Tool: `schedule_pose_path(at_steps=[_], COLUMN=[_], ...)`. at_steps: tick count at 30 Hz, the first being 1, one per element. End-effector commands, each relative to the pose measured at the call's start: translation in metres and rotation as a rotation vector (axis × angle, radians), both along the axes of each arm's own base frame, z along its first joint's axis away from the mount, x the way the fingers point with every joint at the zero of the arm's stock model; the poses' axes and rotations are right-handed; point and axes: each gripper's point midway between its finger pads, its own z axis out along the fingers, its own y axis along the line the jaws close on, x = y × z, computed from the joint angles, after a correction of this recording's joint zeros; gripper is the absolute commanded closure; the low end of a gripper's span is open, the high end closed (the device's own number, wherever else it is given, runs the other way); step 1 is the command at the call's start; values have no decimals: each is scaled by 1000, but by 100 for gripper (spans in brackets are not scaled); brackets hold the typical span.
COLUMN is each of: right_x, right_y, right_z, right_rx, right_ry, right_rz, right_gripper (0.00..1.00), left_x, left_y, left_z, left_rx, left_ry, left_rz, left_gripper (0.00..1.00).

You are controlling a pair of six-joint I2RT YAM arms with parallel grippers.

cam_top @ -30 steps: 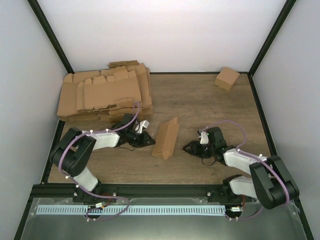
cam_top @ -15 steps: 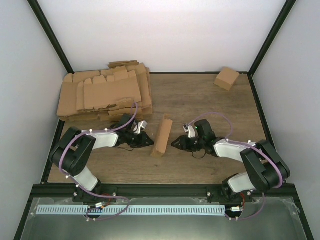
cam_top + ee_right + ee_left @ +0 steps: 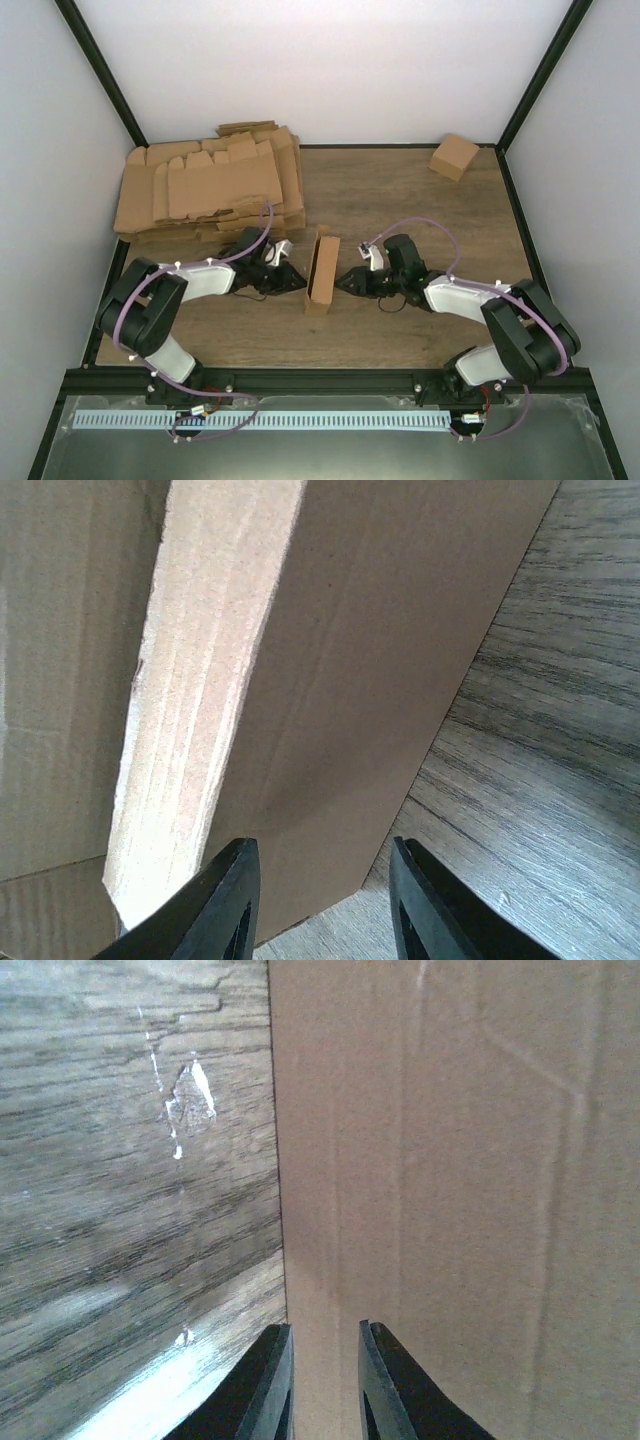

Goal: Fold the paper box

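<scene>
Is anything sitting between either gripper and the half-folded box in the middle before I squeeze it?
Nothing visible. The left gripper and right gripper flank the box on opposite sides, with their tips right at its cardboard walls. Both wrist views show only cardboard and table ahead.

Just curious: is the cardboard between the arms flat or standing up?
Standing up: the cardboard shows as a narrow strip from above.
</scene>
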Motion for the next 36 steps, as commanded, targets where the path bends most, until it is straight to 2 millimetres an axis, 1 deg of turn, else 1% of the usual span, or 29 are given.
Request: schedule_pose_path(at_steps=[1, 5, 11, 15, 19, 21, 24, 28, 33, 36], right_x=[3, 3, -1, -5, -6, -6, -8, -9, -7, -8], right_y=[3, 2, 7, 11, 15, 18, 22, 24, 28, 31], right_z=[18, 30, 37, 41, 42, 41, 37, 31, 27, 24], right_rx=[37, 69, 115, 147, 160, 160, 152, 141, 128, 116], right_ry=[-70, -109, -119, -126, -127, -123, -109, -98, -91, -85], right_rz=[-7, -14, 22, 52, 76, 91, 106, 112, 122, 130], right_gripper=[60, 49, 44, 42, 43, 43, 43, 44, 49, 52], left_x=[9, 10, 12, 12, 13, 13, 13, 13, 11, 10], left_y=[0, 2, 3, 3, 4, 4, 3, 1, -5, -9], left_z=[16, 21, 34, 45, 56, 61, 70, 81, 82, 77], left_rx=[-3, 2, -8, -25, -38, -48, -79, -120, -143, -141], left_ry=[-58, -76, -111, -144, -184, -200, -226, -255, -250, -231], left_rz=[13, 23, 34, 35, 42, 44, 52, 55, 30, 14], left_gripper=[79, 76, 71, 69, 67, 64, 62, 54, 47, 46])
